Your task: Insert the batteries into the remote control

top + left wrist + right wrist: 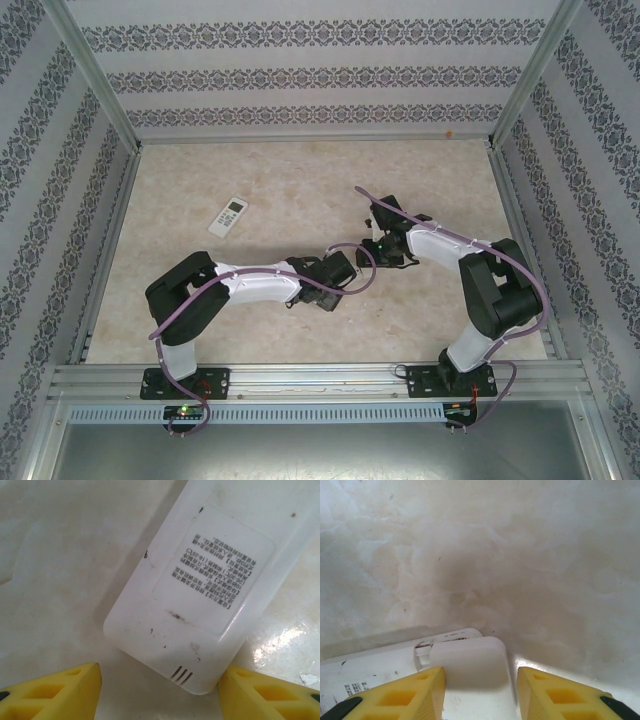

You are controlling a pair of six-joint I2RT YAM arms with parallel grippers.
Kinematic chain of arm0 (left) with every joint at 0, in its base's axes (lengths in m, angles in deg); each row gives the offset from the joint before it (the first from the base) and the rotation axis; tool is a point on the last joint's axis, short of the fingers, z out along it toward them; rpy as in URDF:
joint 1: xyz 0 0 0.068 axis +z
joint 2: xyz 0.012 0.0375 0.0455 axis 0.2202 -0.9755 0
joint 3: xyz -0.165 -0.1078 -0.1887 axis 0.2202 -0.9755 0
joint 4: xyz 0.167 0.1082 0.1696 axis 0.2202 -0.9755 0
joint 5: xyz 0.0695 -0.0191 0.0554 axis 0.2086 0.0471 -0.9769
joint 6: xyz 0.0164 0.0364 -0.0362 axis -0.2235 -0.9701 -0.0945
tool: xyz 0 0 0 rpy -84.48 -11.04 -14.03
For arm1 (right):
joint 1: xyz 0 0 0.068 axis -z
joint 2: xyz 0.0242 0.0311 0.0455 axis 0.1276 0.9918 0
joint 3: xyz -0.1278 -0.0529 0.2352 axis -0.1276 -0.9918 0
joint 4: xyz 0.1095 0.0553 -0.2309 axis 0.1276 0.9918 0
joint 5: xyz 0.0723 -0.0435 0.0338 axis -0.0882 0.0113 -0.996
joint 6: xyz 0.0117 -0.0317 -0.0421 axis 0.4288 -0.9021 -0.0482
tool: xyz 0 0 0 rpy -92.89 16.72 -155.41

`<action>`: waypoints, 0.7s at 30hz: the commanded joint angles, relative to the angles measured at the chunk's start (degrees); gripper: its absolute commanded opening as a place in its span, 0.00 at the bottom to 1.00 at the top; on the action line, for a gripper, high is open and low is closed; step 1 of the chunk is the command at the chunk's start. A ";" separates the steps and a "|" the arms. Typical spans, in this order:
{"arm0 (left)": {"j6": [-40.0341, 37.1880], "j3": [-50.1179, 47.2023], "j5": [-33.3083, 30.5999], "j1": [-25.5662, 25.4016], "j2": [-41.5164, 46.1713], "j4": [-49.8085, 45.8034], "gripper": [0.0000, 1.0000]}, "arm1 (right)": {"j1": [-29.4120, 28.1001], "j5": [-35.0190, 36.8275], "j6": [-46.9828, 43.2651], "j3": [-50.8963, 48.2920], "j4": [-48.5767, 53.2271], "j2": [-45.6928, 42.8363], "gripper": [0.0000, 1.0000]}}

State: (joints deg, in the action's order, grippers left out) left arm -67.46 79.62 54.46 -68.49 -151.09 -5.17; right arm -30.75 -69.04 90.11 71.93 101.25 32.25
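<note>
So from the overhead camera, both arms reach in toward the middle of the pale marbled table [300, 180]. The left claw [343, 270] and right claw [378, 248] sit close together just right of centre, and whatever's under them is hidden by the arms. A second remote [228, 216] lies buttons-up toward the upper left of the frame, well apart from both claws. In the left wrist cam, a white remote [200, 595] lies back-side up and runs diagonally from the upper right down to bottom centre, with a printed label [215, 570] on it and three little slots [182, 674] at the near end. The left claw [159, 680] is spread apart. Its yellow fingers [55, 690] sit in the bottom corners either side of that end, with bare table showing on the left side. In the right wrist cam, the remote [380, 667] comes in from the lower left, and its battery lid [470, 660] looks shifted off its seat, with a dark gap at its left edge. The right claw [481, 672] has its fingers [555, 695] straddling the lid. I honestly can't tell whether they're pinching it or just sitting beside it.
</note>
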 commanded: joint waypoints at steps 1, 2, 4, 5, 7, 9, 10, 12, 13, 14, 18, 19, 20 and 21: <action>0.61 -2.26 -5.71 2.47 -0.15 -3.62 0.62 | -0.89 -0.40 0.61 1.60 0.49 0.61 0.43; 0.60 -2.22 -5.71 2.42 -0.09 -3.56 0.62 | -1.02 -0.36 0.72 1.33 0.19 0.90 0.43; 0.71 -2.32 -5.52 2.42 0.05 -3.41 0.62 | -1.15 -0.32 0.68 1.12 0.11 1.69 0.43; 0.76 -2.46 -5.37 2.42 0.01 -3.35 0.62 | -1.19 -0.18 0.77 0.88 0.04 2.04 0.43; 0.76 -2.70 -5.27 2.50 -0.02 -3.23 0.62 | -1.33 0.11 0.69 0.69 0.03 2.49 0.43; 0.89 -2.95 -5.21 2.51 0.09 -3.05 0.62 | -1.45 0.62 0.50 0.59 0.10 2.90 0.42; 0.87 -3.06 -5.24 2.51 0.14 -2.92 0.62 | -1.53 0.74 0.39 0.50 0.29 3.03 0.42; 0.99 -3.11 -5.20 2.51 0.22 -2.72 0.62 | -1.60 0.66 0.16 0.43 0.39 3.09 0.41; 1.00 -3.23 -5.17 2.51 0.24 -2.54 0.62 | -1.67 0.34 0.19 0.41 0.39 2.92 0.40; 0.95 -3.21 -5.07 2.51 0.29 -2.43 0.62 | -1.72 -0.29 0.14 0.50 0.36 2.51 0.40; 0.94 -3.15 -4.74 2.59 0.26 -2.24 0.62 | -1.64 -1.37 0.86 1.00 0.96 -0.90 0.44; 0.99 -3.06 -4.77 2.59 0.24 -2.34 0.62 | -1.63 -1.34 0.83 1.26 1.30 -2.23 0.44; 0.94 -3.08 -4.74 2.59 0.31 -2.34 0.62 | -1.50 -1.21 0.86 1.33 1.56 -3.20 0.45; 0.94 -3.15 -4.66 2.67 0.35 -2.26 0.62 | -1.44 -1.03 0.93 1.26 1.79 -4.27 0.45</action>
State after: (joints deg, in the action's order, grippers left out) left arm -67.04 78.49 54.50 -68.12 -150.48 -3.81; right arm -31.60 -69.66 90.27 72.46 101.65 32.01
